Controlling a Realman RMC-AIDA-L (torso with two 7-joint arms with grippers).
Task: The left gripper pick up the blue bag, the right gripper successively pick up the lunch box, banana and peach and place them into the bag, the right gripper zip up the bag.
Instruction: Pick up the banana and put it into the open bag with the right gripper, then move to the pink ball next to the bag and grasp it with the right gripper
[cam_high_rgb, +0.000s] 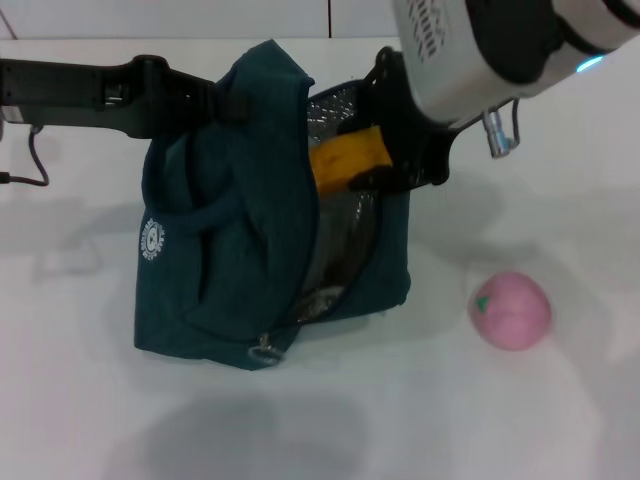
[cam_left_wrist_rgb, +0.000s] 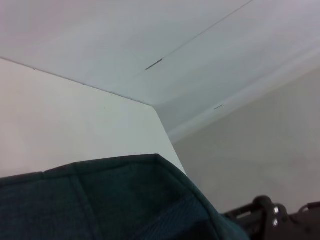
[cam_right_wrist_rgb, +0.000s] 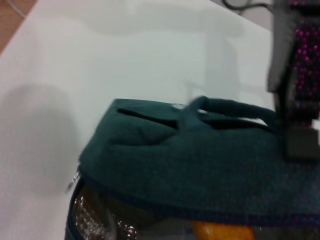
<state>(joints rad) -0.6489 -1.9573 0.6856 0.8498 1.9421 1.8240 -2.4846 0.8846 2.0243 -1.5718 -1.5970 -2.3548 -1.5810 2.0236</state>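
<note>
The blue bag (cam_high_rgb: 230, 260) stands on the white table with its top pulled up by my left gripper (cam_high_rgb: 232, 100), which reaches in from the left and is shut on the fabric. The bag's mouth gapes to the right, showing silver lining (cam_high_rgb: 345, 105). My right gripper (cam_high_rgb: 378, 130) hangs at that mouth, shut on the banana (cam_high_rgb: 345, 160), whose yellow body lies partly inside the opening. The right wrist view shows the bag (cam_right_wrist_rgb: 200, 170) from above, with a sliver of banana (cam_right_wrist_rgb: 220, 231) under its edge. The peach (cam_high_rgb: 511, 309) rests on the table to the bag's right. The lunch box is hidden.
The metal zip pull ring (cam_high_rgb: 265, 350) hangs at the bag's near corner. A black cable (cam_high_rgb: 35, 165) trails at the far left. Bare white table (cam_high_rgb: 400, 420) spreads in front of the bag and around the peach.
</note>
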